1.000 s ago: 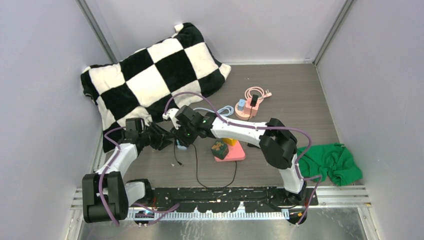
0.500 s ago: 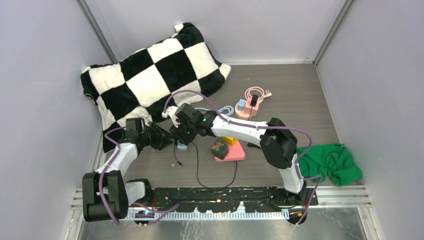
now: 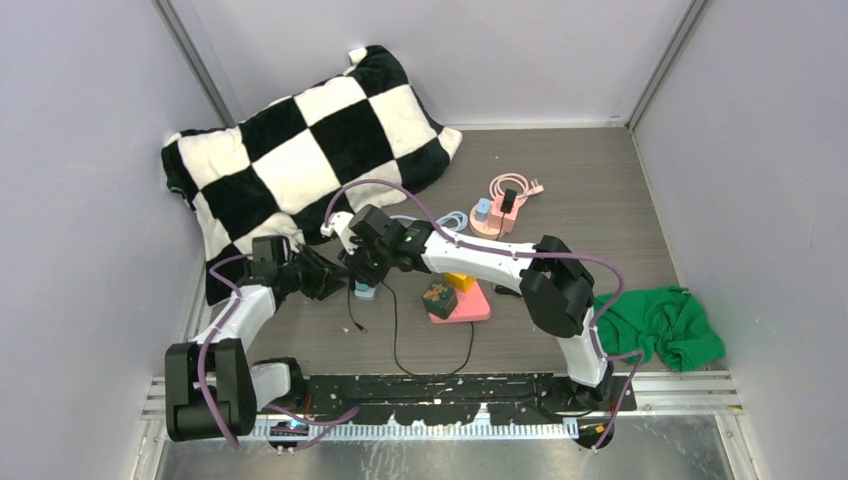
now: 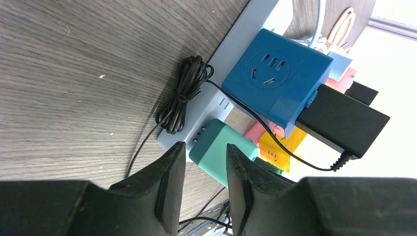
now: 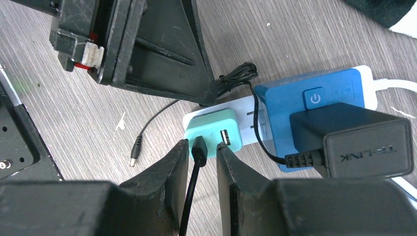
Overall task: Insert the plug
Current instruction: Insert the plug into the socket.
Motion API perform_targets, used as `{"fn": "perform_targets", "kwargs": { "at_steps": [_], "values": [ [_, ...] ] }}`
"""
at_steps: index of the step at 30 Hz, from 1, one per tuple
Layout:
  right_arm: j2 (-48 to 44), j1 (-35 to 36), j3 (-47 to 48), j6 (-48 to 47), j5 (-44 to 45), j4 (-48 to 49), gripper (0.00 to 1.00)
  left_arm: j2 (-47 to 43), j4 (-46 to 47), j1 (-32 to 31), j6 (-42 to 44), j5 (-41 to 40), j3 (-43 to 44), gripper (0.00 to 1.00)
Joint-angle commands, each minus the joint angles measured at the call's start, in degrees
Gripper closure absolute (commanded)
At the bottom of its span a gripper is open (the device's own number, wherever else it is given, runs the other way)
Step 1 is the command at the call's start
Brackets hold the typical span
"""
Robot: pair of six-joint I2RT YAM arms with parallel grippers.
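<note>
Grey wood table (image 3: pixel 590 200) carries a white power strip (image 5: pixel 246 104) with a teal charger (image 5: pixel 212 129), mid-frame. Right gripper (image 5: pixel 201 144), narrow, encloses the black USB plug (image 5: pixel 198 147) at the charger's port, likely to push it in; a real pinch I cannot tell. Left gripper (image 4: pixel 202 146), narrow too, seems to brace the strip.

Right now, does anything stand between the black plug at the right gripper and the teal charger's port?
Nothing visible does. The black plug, between the fingers of the right gripper, meets the left port of the teal charger. No cable or other object lies between them.
</note>
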Motion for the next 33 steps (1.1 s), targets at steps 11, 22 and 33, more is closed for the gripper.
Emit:
{"fn": "perform_targets", "kwargs": {
  "at_steps": [11, 22, 33],
  "values": [
    [4.26, 0.21, -2.07, 0.12, 0.56, 0.88, 0.71, 4.23, 6.34, -0.93, -2.57, 2.51, 0.39, 0.65],
    [4.00, 2.64, -15.48, 4.19, 4.32, 3.13, 0.73, 3.72, 5.30, -0.97, -1.54, 1.72, 1.27, 0.67],
    [1.70, 2.51, -24.21, 11.89, 4.48, 7.85, 0.73, 4.02, 4.48, -1.09, -0.38, 0.00, 1.00, 0.70]
  ]
}}
